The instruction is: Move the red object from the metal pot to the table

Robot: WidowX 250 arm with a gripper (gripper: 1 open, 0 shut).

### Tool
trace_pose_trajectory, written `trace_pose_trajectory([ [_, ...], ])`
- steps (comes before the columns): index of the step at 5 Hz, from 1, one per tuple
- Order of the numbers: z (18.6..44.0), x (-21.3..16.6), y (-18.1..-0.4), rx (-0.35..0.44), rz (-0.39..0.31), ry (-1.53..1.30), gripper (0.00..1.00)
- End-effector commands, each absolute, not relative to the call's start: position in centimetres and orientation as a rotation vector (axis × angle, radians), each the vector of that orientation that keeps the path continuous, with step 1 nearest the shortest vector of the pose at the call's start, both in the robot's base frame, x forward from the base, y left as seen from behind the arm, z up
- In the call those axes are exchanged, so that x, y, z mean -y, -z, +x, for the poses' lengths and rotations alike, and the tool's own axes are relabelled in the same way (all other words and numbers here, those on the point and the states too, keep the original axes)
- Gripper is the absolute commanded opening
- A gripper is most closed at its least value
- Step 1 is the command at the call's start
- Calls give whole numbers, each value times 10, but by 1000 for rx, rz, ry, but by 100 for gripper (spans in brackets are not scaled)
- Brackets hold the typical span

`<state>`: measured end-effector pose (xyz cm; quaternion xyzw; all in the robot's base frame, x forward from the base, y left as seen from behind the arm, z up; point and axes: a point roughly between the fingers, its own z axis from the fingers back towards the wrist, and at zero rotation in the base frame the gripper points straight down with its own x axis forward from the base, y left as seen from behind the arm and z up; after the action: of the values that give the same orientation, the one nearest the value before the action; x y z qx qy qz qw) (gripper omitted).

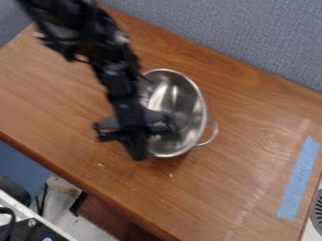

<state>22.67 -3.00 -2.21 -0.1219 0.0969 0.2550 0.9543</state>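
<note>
One arm in the shot, and its tool (136,141) is down at the near rim of the pot (183,108), fingers pressed together. You can't see from this angle whether they're pinching anything: the red block isn't visible at all, hidden by the arm and the pot wall if it's in there. The pot looks tipped, its mouth leaning toward the arm, so my read is the tool is bearing on the rim or wall rather than sitting cleanly inside. To do this step well, don't lift on faith. Confirm red between the fingers first; if the pot rises or rocks with the tool, you've caught steel, not the block. In that case spread the fingers, let the pot settle flat on the counter (258,104), and come in again straight down through the middle of the opening, clear of both loop handles. Pull up slowly and vertically until the block clears the rim, then carry it to bare wood well apart from the pot, short of the blue tape (297,177).
</note>
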Motion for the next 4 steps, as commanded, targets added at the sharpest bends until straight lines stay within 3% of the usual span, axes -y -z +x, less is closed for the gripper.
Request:
trace_pose_trajectory([
  [1, 242, 50, 12, -170, -290, -496, 0],
  [3, 249, 51, -38, -189, -296, -666, 0],
  [4, 265, 1, -46, -231, -271, -578, 0],
])
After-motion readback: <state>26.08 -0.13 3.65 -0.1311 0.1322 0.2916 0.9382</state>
